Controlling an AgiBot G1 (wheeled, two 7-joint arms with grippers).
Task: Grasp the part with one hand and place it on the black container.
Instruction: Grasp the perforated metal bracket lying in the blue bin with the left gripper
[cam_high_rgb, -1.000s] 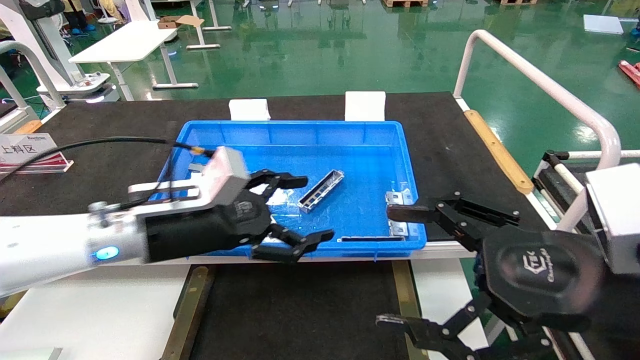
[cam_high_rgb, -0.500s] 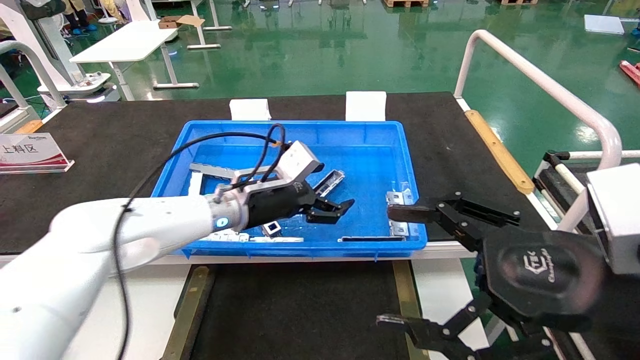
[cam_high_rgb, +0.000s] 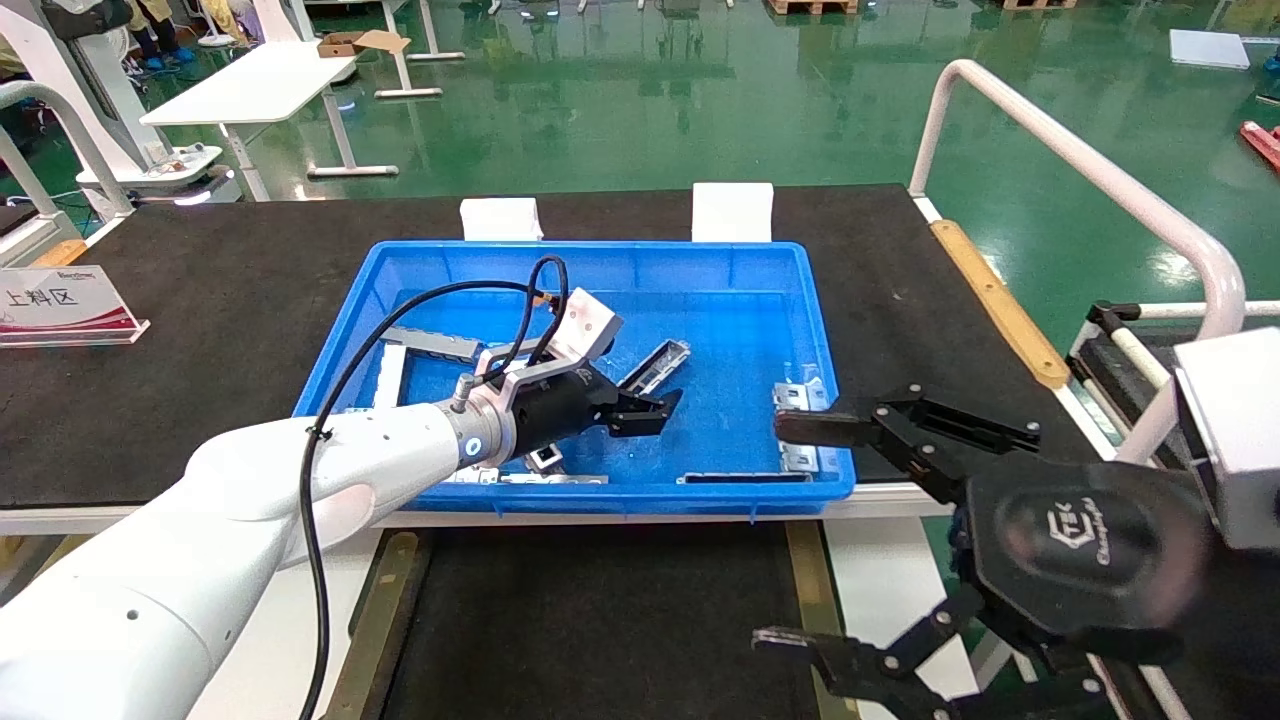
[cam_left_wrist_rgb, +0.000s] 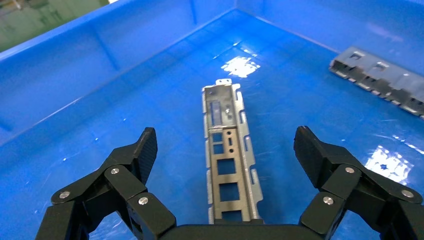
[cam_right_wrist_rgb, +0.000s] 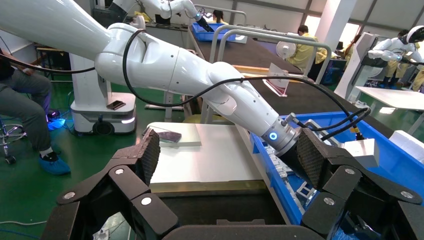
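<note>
The part (cam_high_rgb: 662, 362), a slim silver-grey channel strip, lies slanted in the middle of the blue crate (cam_high_rgb: 600, 255). My left gripper (cam_high_rgb: 655, 408) is inside the crate, open, low over the part's near end. In the left wrist view the part (cam_left_wrist_rgb: 227, 150) runs lengthwise between my spread fingers (cam_left_wrist_rgb: 142, 150), one on each side and apart from it. The black container (cam_high_rgb: 600, 620), with olive-brass rails, lies in front of the crate and also shows in the right wrist view (cam_right_wrist_rgb: 200, 210). My right gripper (cam_high_rgb: 790, 535) is open and empty, parked to the container's right.
Notched bracket plates (cam_high_rgb: 800, 400) lie by the crate's right wall, and they also show in the left wrist view (cam_left_wrist_rgb: 380, 80). Other strips (cam_high_rgb: 430, 342) lie at the crate's left, a dark one (cam_high_rgb: 745, 478) along its front wall. A white rail (cam_high_rgb: 1080, 170) stands at the right.
My left arm has swung from the crate's near-left edge into the crate and lowered its open gripper over the part. The right arm has not moved.
</note>
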